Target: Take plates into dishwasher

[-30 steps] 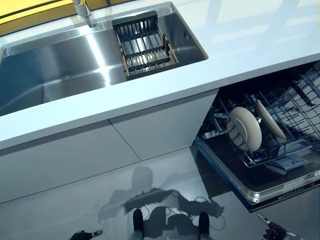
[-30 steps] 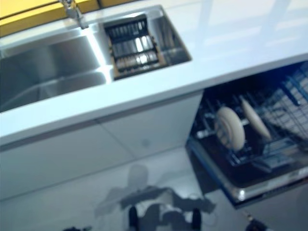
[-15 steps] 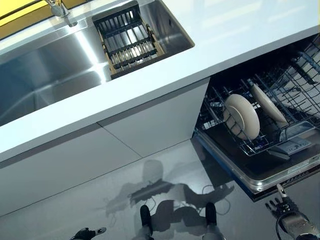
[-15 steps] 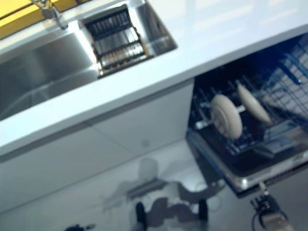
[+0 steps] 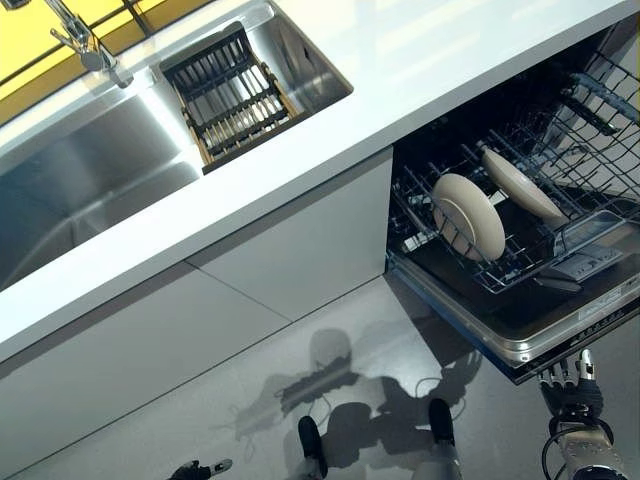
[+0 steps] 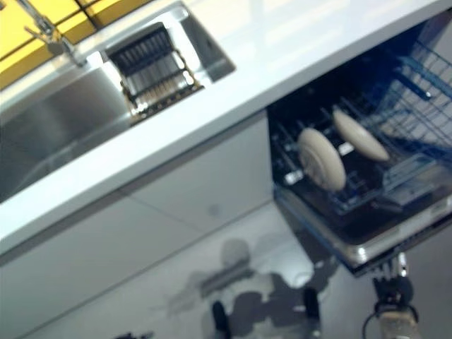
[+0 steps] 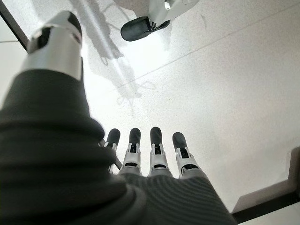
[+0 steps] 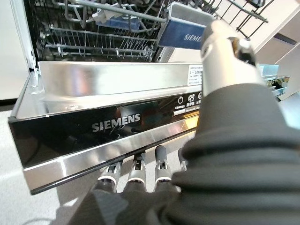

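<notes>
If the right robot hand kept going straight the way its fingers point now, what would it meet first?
Most likely the front edge of the open dishwasher door. The right robot hand sits just below it with fingers straight, tips at the door's underside; the wrist view cannot show whether they already touch.

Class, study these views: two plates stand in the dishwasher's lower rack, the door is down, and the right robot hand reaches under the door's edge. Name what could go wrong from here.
1. The right robot hand has its fingers under the front edge of the open door; lifting unevenly could let them slip off.
2. The two plates lean in the lower rack; a jolt might rattle or tip them.
3. If that rack sticks out, the door may strike it.
</notes>
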